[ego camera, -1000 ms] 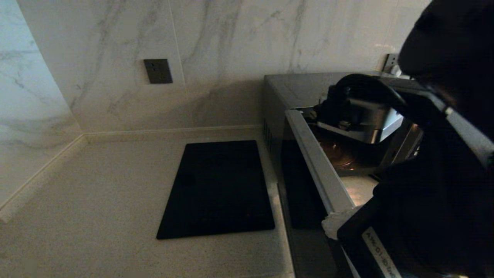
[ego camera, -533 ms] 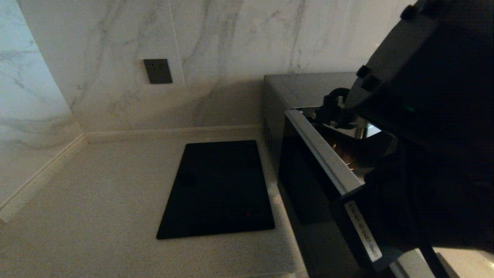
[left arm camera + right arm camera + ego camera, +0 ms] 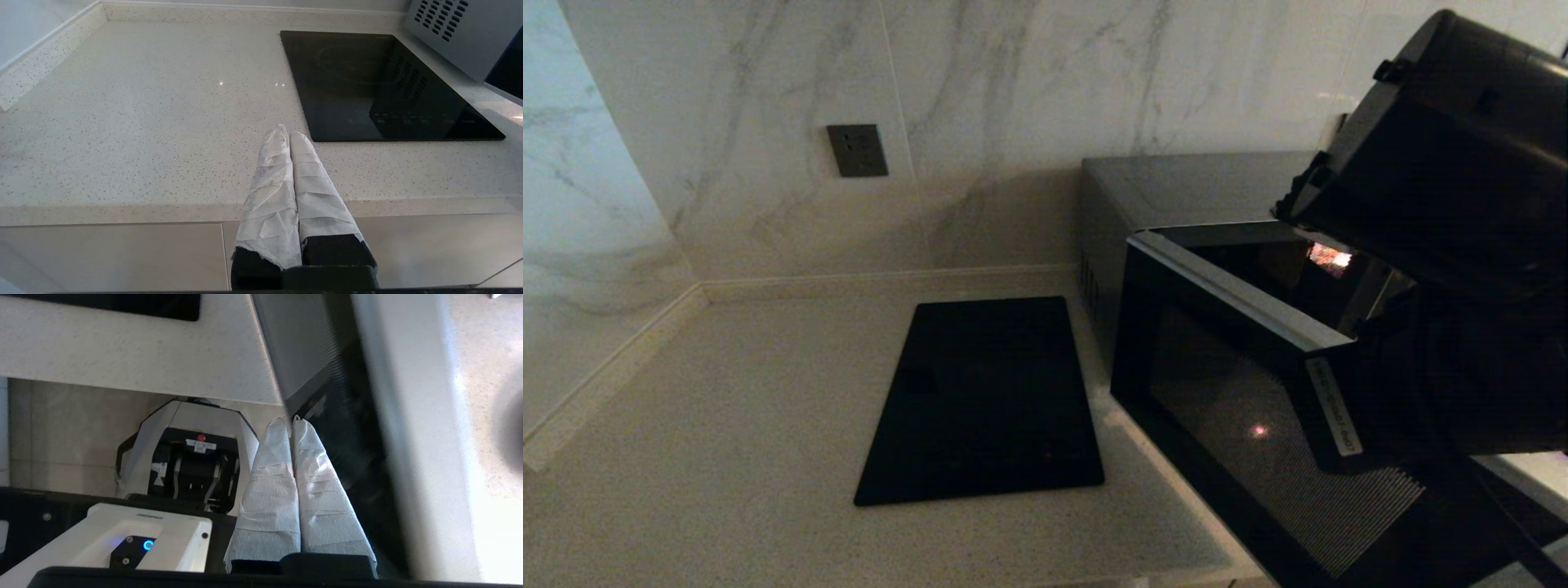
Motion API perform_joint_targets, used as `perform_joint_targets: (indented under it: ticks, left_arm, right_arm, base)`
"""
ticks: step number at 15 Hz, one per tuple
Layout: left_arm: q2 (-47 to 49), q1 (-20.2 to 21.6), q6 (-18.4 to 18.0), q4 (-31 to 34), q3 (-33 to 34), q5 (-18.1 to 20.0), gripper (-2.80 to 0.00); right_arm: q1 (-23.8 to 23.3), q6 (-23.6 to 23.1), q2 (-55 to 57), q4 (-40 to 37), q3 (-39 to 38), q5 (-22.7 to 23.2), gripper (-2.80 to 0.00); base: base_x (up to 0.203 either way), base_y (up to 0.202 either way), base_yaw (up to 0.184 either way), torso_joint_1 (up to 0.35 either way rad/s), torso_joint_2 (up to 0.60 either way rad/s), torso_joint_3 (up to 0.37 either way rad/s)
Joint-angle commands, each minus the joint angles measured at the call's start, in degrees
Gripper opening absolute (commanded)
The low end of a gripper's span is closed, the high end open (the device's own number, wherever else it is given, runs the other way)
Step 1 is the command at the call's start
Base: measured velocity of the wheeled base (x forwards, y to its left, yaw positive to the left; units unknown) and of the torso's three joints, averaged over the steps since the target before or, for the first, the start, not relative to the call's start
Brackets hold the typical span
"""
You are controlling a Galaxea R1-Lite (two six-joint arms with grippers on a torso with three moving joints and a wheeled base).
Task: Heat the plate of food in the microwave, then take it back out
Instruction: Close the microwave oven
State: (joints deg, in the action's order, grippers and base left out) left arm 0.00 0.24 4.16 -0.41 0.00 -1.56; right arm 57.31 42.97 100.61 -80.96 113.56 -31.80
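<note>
microwave at right end of counter, door swung partly out over the front edge. right gripper nearest, white-wrapped fingers pressed together on nothing, tips by the door edge. left gripper clenched empty, at the counter front. beyond: black cooktop, wall outlet. plate of food not visible.

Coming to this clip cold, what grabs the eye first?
The microwave at the counter's right end, its dark glass door swung partly open. The right arm looms black over it; the right gripper, shut and wrapped in white, sits by the door's edge. A black cooktop lies to its left.
</note>
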Motion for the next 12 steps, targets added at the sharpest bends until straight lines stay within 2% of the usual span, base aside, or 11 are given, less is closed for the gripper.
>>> perform_joint_targets:
  ticks: [1,4,9,12]
  left_arm:
    - [0.09,0.02,0.06,-0.02,0.0,-0.02,-2.8]
    - [0.09,0.02,0.06,-0.02,0.0,-0.02,-2.8]
    - [0.09,0.02,0.06,-0.02,0.0,-0.02,-2.8]
    - [0.09,0.02,0.06,-0.02,0.0,-0.02,-2.8]
  right_arm:
    - [-0.94,0.74,-0.36,-0.89,0.0,-1.7,-2.8]
    - [-3.56,3.02,0.04,-1.7,0.0,-3.45,-2.8]
    - [-15.68,4.53,1.38,-2.31,-0.06,-5.72,-2.8]
    - [-19.93,5.62,1.59,-2.45,-0.63,-5.82,-2.8]
  base:
    - [0.0,0.0,0.0,0.0,0.0,0.0]
    - [0.0,0.0,0.0,0.0,0.0,0.0]
    - [0.0,0.0,0.0,0.0,0.0,0.0]
    - [0.0,0.0,0.0,0.0,0.0,0.0]
